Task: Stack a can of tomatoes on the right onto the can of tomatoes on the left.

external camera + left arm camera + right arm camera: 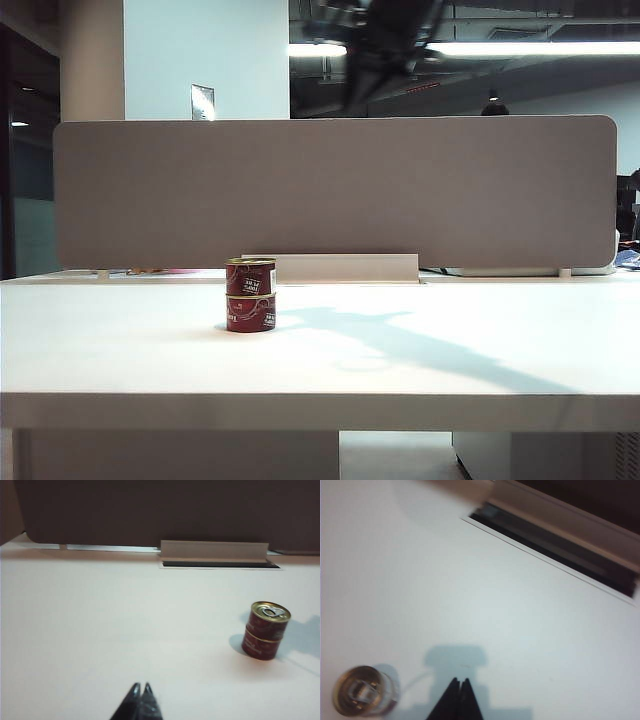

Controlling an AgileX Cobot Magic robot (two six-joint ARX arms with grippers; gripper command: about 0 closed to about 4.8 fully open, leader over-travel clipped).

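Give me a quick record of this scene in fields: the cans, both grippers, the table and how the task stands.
cans: top can sits upright on bottom can, a neat stack left of centre
left gripper: shut, empty, above bare table, apart from the stack
right gripper: shut, empty, above the table, beside the stack but clear of it
table: white table, with a cable slot at the back edge
task: stacking looks done; neither gripper touches a can
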